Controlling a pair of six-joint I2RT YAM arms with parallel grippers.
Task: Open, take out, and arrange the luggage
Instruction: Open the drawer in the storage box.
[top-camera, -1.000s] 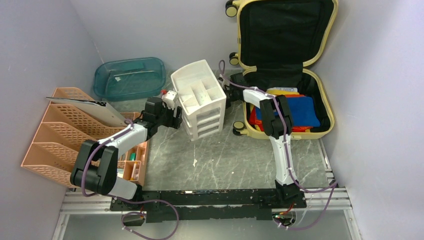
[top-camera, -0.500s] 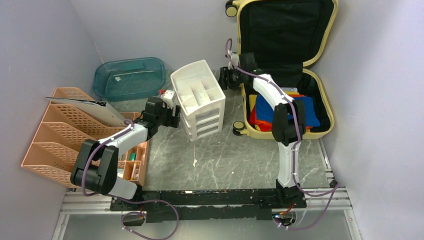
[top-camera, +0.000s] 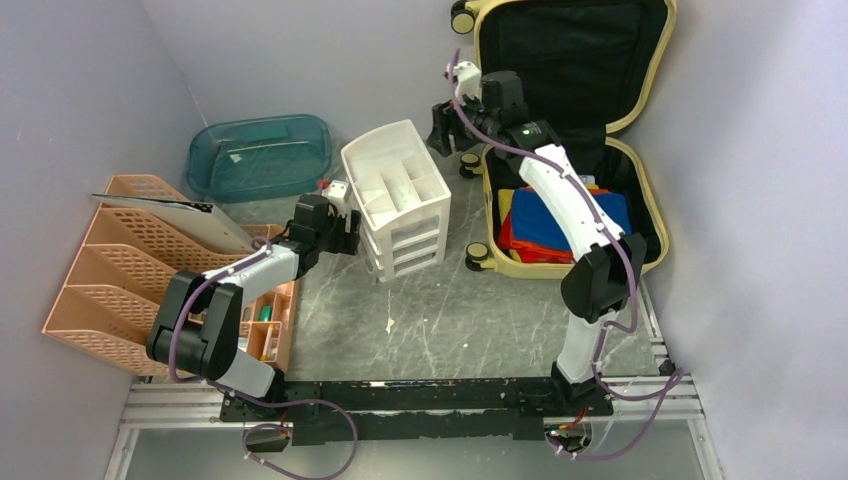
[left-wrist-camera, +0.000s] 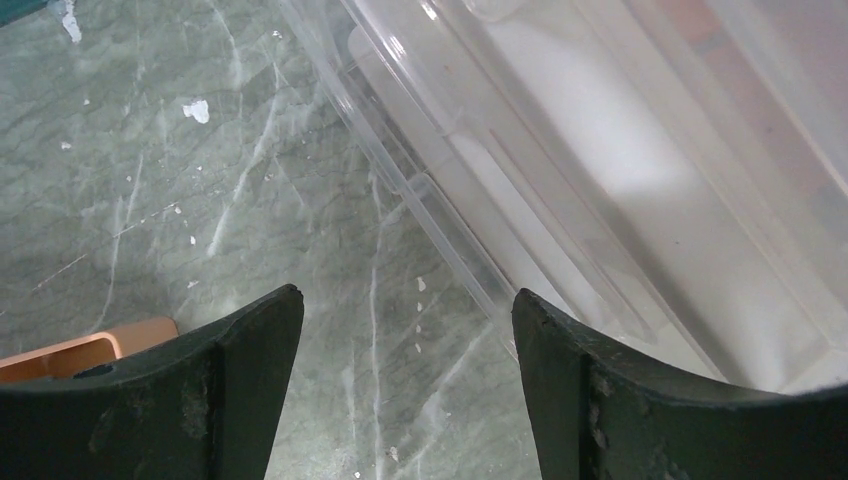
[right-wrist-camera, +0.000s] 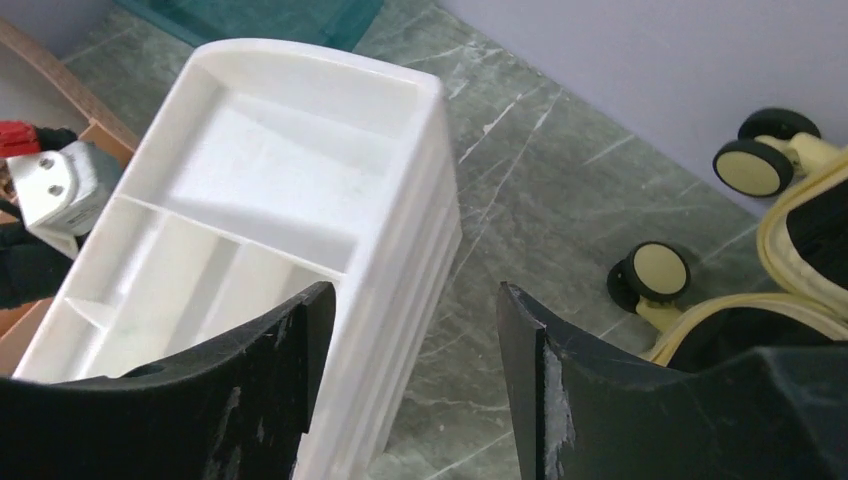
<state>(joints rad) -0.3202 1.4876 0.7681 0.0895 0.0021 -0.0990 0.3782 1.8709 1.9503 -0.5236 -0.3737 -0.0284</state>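
Luggage lies open far right, clothes inside. Our left gripper and right gripper are spread and empty by the white drawers; swinging over, we could bump them.

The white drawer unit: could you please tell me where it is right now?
In the top view the drawer unit stands mid-table, between the teal tray behind it to the left and the open yellow suitcase on the right.

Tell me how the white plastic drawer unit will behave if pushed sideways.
The white plastic drawer unit looks hollow, its top compartments empty, so probably light. It is stacked several drawers high, so a high push may tip it. On the smooth marbled tabletop it would likely slide easily.
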